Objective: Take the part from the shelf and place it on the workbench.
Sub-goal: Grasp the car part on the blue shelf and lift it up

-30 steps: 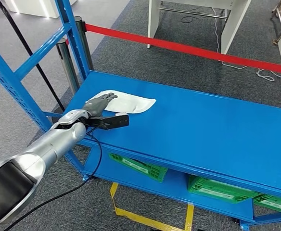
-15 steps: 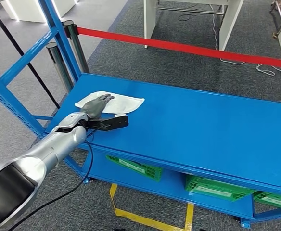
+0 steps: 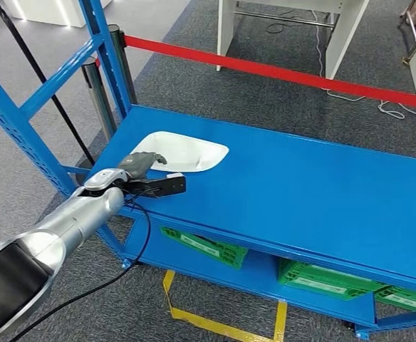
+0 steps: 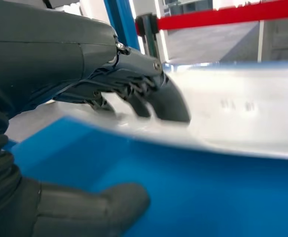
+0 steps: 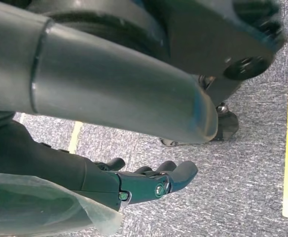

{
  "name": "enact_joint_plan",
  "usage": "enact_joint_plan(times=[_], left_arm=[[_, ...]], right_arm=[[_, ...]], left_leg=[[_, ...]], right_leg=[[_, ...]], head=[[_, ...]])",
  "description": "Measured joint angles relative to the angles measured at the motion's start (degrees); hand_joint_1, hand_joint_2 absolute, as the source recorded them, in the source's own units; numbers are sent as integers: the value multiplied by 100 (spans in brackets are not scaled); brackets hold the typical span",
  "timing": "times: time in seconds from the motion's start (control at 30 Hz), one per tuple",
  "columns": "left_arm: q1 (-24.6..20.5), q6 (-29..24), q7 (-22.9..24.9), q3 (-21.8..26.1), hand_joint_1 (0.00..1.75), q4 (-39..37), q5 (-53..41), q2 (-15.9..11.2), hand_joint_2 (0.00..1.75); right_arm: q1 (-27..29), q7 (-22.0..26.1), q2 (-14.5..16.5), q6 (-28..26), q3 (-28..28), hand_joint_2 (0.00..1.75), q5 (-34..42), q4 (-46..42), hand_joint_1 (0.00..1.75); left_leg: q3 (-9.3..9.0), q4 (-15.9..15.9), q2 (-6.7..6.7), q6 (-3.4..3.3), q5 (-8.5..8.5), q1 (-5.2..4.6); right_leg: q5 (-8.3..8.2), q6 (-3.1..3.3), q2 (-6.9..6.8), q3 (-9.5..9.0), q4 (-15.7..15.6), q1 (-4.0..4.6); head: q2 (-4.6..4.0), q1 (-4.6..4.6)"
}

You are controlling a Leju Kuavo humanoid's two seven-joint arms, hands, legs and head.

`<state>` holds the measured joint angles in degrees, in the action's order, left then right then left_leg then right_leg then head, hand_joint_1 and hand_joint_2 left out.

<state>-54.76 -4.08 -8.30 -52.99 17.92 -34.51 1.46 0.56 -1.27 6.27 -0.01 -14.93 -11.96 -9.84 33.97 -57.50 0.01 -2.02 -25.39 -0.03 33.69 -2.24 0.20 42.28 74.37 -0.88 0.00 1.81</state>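
The part is a flat white piece with a raised rim, lying near the left end of the blue shelf. My left hand reaches over the shelf's front edge. Its dark fingers curl down onto the near edge of the part. The thumb lies apart from them, low over the blue surface, touching nothing. My right hand hangs over the grey carpet, fingers loosely stretched, holding nothing.
Green crates sit on the lower shelf level. Blue uprights frame the left end, with metal posts and a red barrier belt behind. Yellow floor tape runs below the shelf.
The left hand's fingers, flat across the part before, have drawn back and curled onto its near edge. The part now shows a raised rim. The camera swayed slightly.
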Motion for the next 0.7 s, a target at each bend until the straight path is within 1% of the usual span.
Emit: enact_joint_plan(times=[0.03,0.07,0.1,0.13,0.17,0.2,0.27,0.3,0.33,0.37,0.4,0.43,0.47,0.5,0.53,0.57,0.6,0.63,0.67,0.7], left_arm=[[9,10,-1,-1,175,-2,-6,-2,175],[10,15,-1,-2,175,-2,-10,-3,175],[5,16,-1,-2,175,-2,-12,-4,175],[-4,19,-1,-2,175,-3,-14,-7,175],[-13,21,-1,-2,175,-3,-16,-9,175],[-19,25,1,-2,175,-4,-26,-14,175],[-26,31,18,-7,175,-4,-85,-26,175],[-33,27,36,-11,175,-4,-149,-35,175],[-47,14,69,-24,175,-4,-257,-44,175],[-65,-7,112,-55,175,-5,-405,-58,175],[-82,-39,165,-106,175,-6,-590,-74,175],[-93,-74,220,-176,175,-9,-783,-93,175],[-96,-112,272,-259,175,-13,-958,-115,175],[-95,-156,321,-340,175,-17,-1111,-137,175],[-98,-208,370,-416,175,-22,-1245,-158,175],[-108,-271,422,-488,175,-27,-1373,-176,175],[-128,-344,477,-554,175,-31,-1499,-192,175],[-152,-427,534,-618,175,-34,-1625,-207,175],[-180,-518,595,-681,175,-37,-1746,-220,175],[-203,-619,661,-744,175,-39,-1861,-231,175]], right_arm=[[1,1,0,-2,0,0,0,0,0],[2,1,0,-4,0,0,0,0,0],[-1,3,0,-5,0,0,0,0,0],[-4,6,0,-7,0,0,0,1,0],[-9,13,0,-9,0,0,-1,1,0],[-13,22,0,-12,0,0,-1,1,0],[-8,51,0,-22,-1,0,-2,2,0],[-3,67,0,-28,-2,0,-2,1,0],[-1,86,0,-34,-2,0,-3,1,0],[-3,102,0,-42,-2,0,-6,1,0],[-7,116,0,-47,-2,0,-10,0,0],[-10,127,-1,-53,-2,0,-14,0,0],[-9,134,-1,-60,-2,0,-17,0,0],[-6,142,-1,-69,-2,0,-19,0,0],[-3,148,-1,-83,-2,0,-19,0,0],[-3,155,-1,-99,-2,0,-18,0,0],[-5,162,-1,-115,-2,0,-16,1,0],[-8,169,-1,-129,-2,0,-13,1,0],[-12,178,0,-142,-2,0,-9,1,0],[-16,186,0,-156,-2,0,-5,1,0]], left_leg=[[-3,-8,-1,2,-6,-2],[-6,-22,-1,10,-17,0],[-6,-42,-2,27,-33,2],[5,-75,-4,52,-52,-7],[19,-99,-6,79,-64,-14],[34,-115,-8,105,-68,-22],[45,-117,-9,146,-61,-24],[52,-137,-10,170,-85,-21],[90,-239,-10,200,-165,-15],[175,-451,-11,232,-299,-9],[312,-777,-11,263,-479,-1],[482,-1176,-11,286,-666,6],[639,-1525,-11,298,-795,10],[730,-1719,-11,298,-822,10],[727,-1698,-11,287,-738,10],[628,-1463,-11,265,-561,8],[452,-1067,-13,230,-330,3],[273,-685,-14,192,-167,-9],[132,-371,-15,157,-66,-23],[51,-182,-16,131,-30,-37]], right_leg=[[-116,0,-2,-32,-92,0],[-320,3,-8,-180,-413,-1],[-496,11,-17,-375,-819,-1],[-619,22,-24,-566,-1191,4],[-676,39,-27,-696,-1432,9],[-664,61,-25,-752,-1526,20],[-669,115,-14,-756,-1530,26],[-677,144,-12,-758,-1538,18],[-685,180,-13,-762,-1547,7],[-692,210,-14,-768,-1557,-5],[-693,232,-13,-771,-1559,-9],[-692,246,-11,-771,-1559,-8],[-691,249,-6,-772,-1558,-8],[-691,251,1,-774,-1558,-7],[-690,251,9,-778,-1557,-5],[-689,250,16,-786,-1557,-2],[-688,247,21,-797,-1557,2],[-684,240,25,-802,-1558,12],[-684,227,28,-800,-1557,20],[-688,206,29,-791,-1559,24]], head=[[0,0],[0,1],[0,0],[0,-2],[0,-1],[0,-1],[0,3],[0,5],[0,13],[0,20],[0,26],[0,31],[0,30],[0,31],[0,31],[0,31],[-1,31],[-1,27],[-1,27],[-1,25]])
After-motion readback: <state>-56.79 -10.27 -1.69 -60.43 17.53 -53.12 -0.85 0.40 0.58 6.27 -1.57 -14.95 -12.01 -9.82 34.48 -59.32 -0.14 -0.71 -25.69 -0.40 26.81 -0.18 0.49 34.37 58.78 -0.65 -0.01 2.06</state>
